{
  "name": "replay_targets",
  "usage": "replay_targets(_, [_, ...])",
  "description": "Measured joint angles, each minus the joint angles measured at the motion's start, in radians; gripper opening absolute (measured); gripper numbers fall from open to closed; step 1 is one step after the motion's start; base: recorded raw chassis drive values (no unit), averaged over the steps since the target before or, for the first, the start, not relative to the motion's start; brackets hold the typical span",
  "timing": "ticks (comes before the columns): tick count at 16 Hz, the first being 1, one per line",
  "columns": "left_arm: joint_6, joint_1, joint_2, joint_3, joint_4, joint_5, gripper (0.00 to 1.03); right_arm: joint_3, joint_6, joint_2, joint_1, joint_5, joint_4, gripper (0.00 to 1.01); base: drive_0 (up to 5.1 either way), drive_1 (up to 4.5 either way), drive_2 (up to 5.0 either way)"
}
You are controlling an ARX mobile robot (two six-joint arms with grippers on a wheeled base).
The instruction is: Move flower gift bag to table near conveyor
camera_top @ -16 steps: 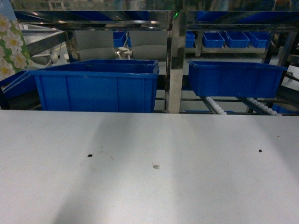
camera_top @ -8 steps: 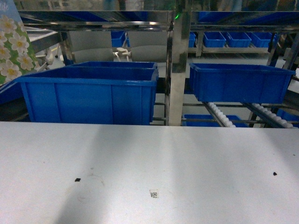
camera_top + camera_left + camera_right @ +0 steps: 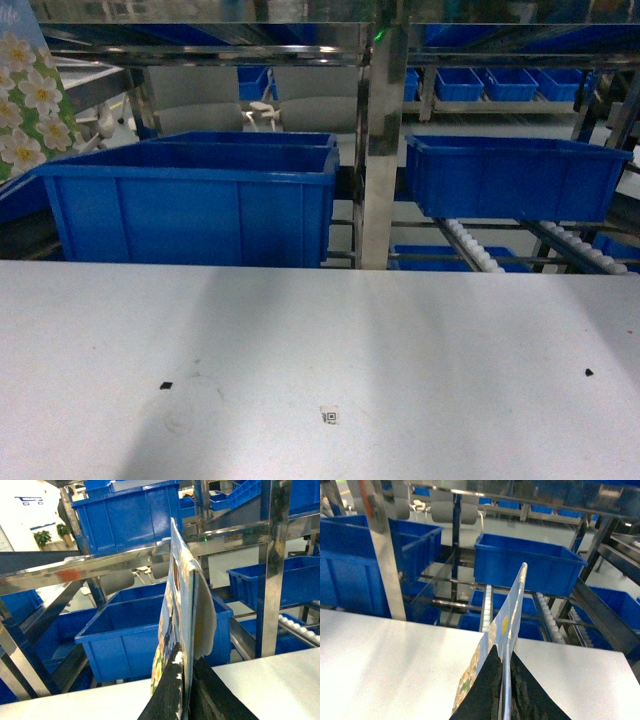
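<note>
The flower gift bag (image 3: pixel 24 95), white blossoms on green, shows only at the far left edge of the head view, held above the white table (image 3: pixel 420 340). In the left wrist view my left gripper (image 3: pixel 186 674) is shut on the bag's (image 3: pixel 181 595) upright edge over the table (image 3: pixel 280 677). My right gripper (image 3: pixel 505 669) is shut on a thin flower-printed bag edge (image 3: pixel 514 605) above the table (image 3: pixel 385 660). Neither gripper shows in the head view. The conveyor (image 3: pixel 470 243), with its white rollers, runs behind the table's far edge.
A big blue bin (image 3: pixel 190 205) sits behind the table at left and another (image 3: pixel 510 175) at right on the rack. A steel post (image 3: pixel 380 150) stands between them. Small black specks (image 3: pixel 166 385) and a code marker (image 3: pixel 329 415) lie on the table.
Between one second and half a second ago the head view shifted, with the table's far edge lower and the bins looming larger. Since then nothing has visibly moved.
</note>
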Motion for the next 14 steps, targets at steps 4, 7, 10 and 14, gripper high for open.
replay_targets(4, [0.000, 0.000, 0.000, 0.000, 0.000, 0.000, 0.02, 0.000, -0.018, 0.083, -0.014, -0.004, 0.067, 0.03, 0.0, 0.00, 0.0])
replay_targets(7, [0.000, 0.000, 0.000, 0.000, 0.000, 0.000, 0.02, 0.000, -0.027, 0.166, -0.034, -0.023, 0.128, 0.03, 0.0, 0.00, 0.0])
replay_targets(10, [0.000, 0.000, 0.000, 0.000, 0.000, 0.000, 0.02, 0.002, -0.048, 0.390, -0.101, -0.054, 0.263, 0.03, 0.0, 0.00, 0.0])
replay_targets(14, [0.000, 0.000, 0.000, 0.000, 0.000, 0.000, 0.02, 0.120, -0.068, 0.610, -0.171, -0.093, 0.307, 0.03, 0.0, 0.00, 0.0])
